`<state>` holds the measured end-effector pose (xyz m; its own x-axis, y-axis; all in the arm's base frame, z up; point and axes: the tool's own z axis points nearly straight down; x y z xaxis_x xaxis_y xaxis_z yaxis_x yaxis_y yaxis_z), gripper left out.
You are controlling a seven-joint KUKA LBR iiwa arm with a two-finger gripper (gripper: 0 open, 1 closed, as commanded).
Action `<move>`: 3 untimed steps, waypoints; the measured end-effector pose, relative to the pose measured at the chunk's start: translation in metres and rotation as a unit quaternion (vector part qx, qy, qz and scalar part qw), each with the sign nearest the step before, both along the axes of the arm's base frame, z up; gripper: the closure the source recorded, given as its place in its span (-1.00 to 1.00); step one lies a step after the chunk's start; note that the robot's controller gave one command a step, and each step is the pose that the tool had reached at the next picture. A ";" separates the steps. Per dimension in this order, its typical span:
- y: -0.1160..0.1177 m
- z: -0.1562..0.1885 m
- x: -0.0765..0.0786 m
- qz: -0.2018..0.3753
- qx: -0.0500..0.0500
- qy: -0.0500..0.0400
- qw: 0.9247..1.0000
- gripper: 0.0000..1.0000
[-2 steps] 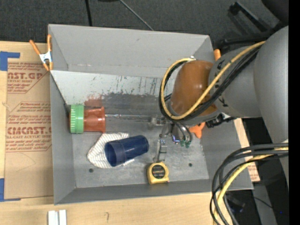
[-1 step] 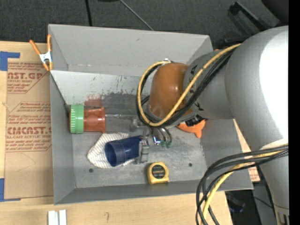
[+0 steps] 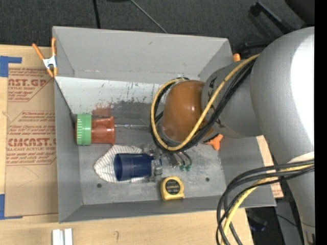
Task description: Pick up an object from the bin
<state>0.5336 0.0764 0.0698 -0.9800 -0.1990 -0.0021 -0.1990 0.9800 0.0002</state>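
Note:
My gripper (image 3: 164, 160) is low in the bin's front middle, under the arm's orange dome and mostly hidden by it. Its visible metal parts sit right against the right end of a dark blue cylinder (image 3: 132, 166). That cylinder lies on its side on a white, grey-edged cloth (image 3: 107, 163). Just in front of the gripper, a yellow tape measure (image 3: 172, 188) lies on the bin floor, apart from it.
A red bottle (image 3: 101, 129) with a green cap lies on its side by the left wall. A small orange piece (image 3: 216, 142) peeks out from under the arm at the right. Arm and cables cover the bin's right side.

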 end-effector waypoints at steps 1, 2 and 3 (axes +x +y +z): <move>0.000 0.000 0.000 0.000 0.000 0.000 1.000 1.00; 0.015 0.128 -0.015 0.000 0.000 0.000 1.000 1.00; 0.015 0.128 -0.015 0.000 0.000 0.000 1.000 1.00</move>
<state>0.5184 0.0917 0.1982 -0.9799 -0.1996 -0.0014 -0.1996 0.9799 -0.0003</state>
